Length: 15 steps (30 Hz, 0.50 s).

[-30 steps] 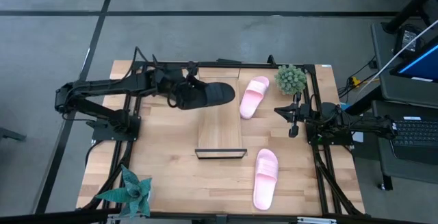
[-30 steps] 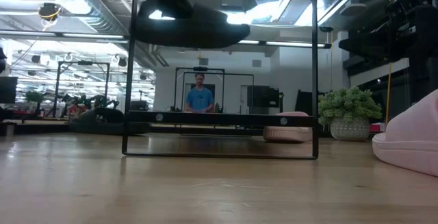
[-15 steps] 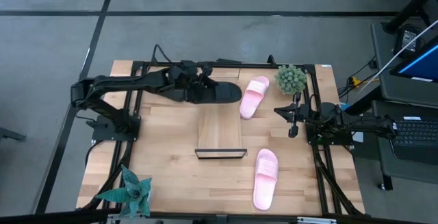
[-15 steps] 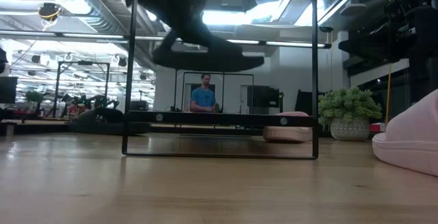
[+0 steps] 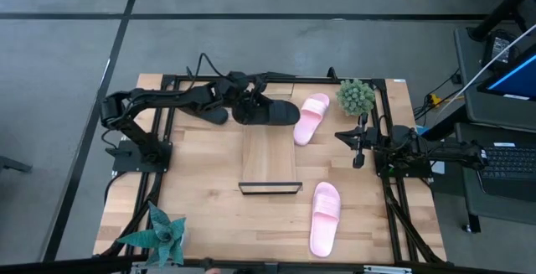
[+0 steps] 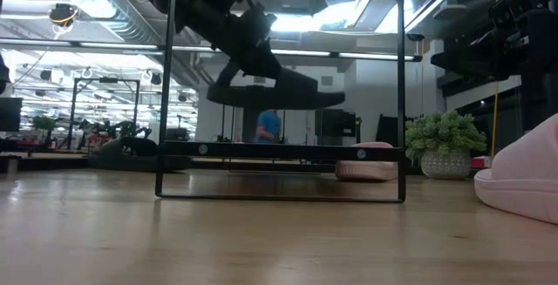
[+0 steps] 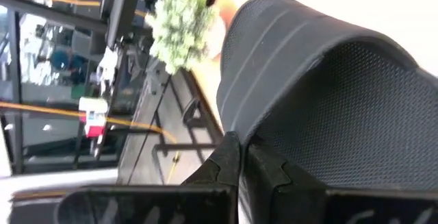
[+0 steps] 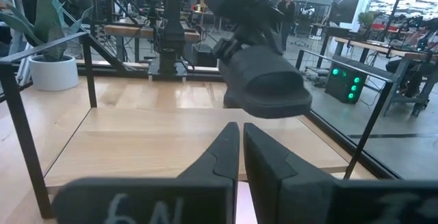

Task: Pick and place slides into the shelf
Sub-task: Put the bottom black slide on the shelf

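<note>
The left gripper (image 5: 243,106) clamps a matte black slide (image 5: 270,112), held in the air lying crosswise over the far end of the long light-wood shelf (image 5: 269,157); the right gripper (image 5: 358,158), jaws nearly closed and empty, waits well apart.

Small bushy green plant (image 5: 356,96) at the table's far right, spiky teal plant (image 5: 161,234) near left corner

Light pink foam slide (image 6: 523,176) is cut off by low view's edge; person's face behind matte black slide (image 6: 277,93) is hidden.
</note>
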### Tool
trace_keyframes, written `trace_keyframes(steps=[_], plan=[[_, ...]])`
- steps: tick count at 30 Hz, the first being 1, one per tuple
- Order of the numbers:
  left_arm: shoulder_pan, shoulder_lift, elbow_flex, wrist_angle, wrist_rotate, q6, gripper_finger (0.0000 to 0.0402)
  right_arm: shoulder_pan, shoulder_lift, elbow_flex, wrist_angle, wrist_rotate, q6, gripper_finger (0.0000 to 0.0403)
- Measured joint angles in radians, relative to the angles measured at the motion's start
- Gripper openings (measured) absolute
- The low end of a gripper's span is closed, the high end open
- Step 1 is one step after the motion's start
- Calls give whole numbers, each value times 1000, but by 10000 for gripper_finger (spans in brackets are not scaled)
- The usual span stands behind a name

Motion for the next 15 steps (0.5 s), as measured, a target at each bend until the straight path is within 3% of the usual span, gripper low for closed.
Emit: trace_keyframes(steps=[15], plan=[[36,35,2,47,76,-6,0,0,0,0,0,0,-3,26]])
